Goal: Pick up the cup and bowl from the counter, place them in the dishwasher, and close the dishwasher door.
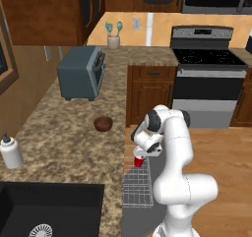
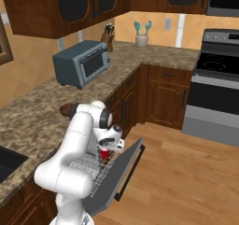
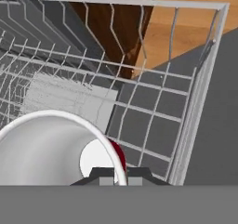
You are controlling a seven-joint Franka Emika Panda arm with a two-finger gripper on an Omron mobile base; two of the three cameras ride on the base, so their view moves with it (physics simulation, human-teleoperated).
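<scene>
Fingers (image 3: 116,175) pinched on cup (image 1: 139,161) rim, above wire rack (image 3: 139,102); rack's right edge close beside cup.

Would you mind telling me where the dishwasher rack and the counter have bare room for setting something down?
The rack is bare beside the cup, out to its far rim by the door. On the counter, free granite lies between the bowl and the soap bottle, and between the toaster and the utensil jar. It is occupied where the tool holds the cup.
</scene>
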